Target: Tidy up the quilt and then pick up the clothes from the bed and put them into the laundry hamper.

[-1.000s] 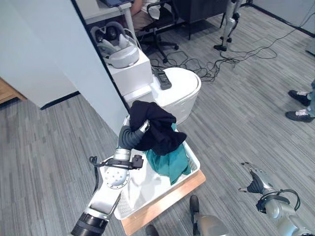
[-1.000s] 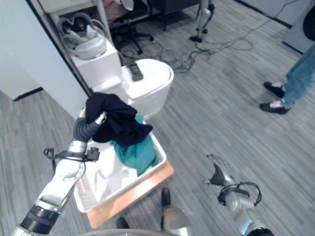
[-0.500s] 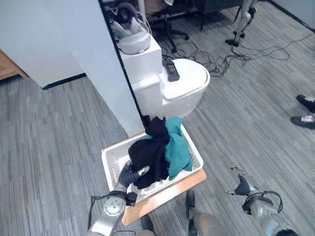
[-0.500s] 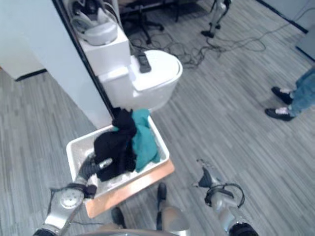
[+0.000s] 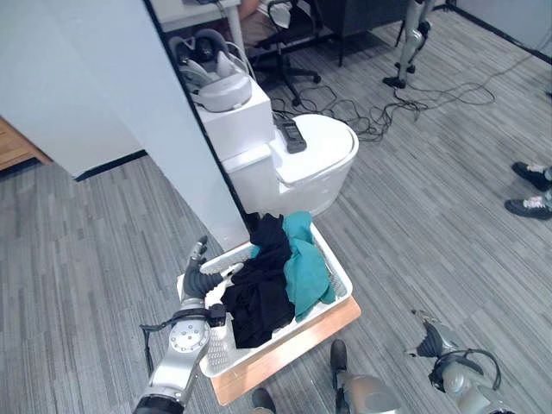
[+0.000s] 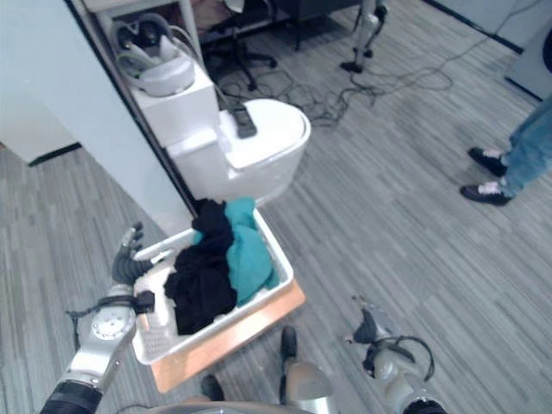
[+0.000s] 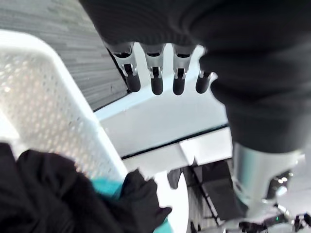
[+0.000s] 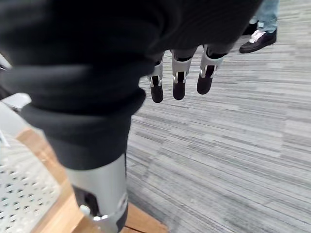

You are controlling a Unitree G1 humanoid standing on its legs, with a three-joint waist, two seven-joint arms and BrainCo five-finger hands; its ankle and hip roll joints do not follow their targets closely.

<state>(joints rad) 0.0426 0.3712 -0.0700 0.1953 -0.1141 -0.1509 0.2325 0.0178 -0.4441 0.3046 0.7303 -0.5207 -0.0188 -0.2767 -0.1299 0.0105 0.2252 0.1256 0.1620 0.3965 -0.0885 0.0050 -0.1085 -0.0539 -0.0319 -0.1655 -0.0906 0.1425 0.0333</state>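
A white laundry hamper (image 5: 341,269) sits on a wooden board (image 5: 297,347) on the floor. A black garment (image 5: 259,293) lies in it, draped toward the far rim, with a teal garment (image 5: 304,263) beside it. My left hand (image 5: 197,274) hovers at the hamper's left rim, open, fingers (image 7: 156,82) straight and holding nothing; the hamper's perforated wall (image 7: 43,107) and the black garment (image 7: 43,194) show past them. My right hand (image 5: 429,341) hangs low over the floor to the right of the board, open, with its fingers (image 8: 179,82) straight and nothing in them.
A white toilet (image 5: 310,159) with a remote (image 5: 289,135) on its lid stands just behind the hamper, against a grey partition (image 5: 103,103). A headset (image 5: 216,86) rests on the tank. Cables (image 5: 379,121) and an office chair (image 5: 289,26) lie beyond. A person's shoes (image 5: 528,185) are at far right.
My left hand has let go of the black garment, which now lies in the hamper, and has drawn back to the left rim. The camera shifted too.
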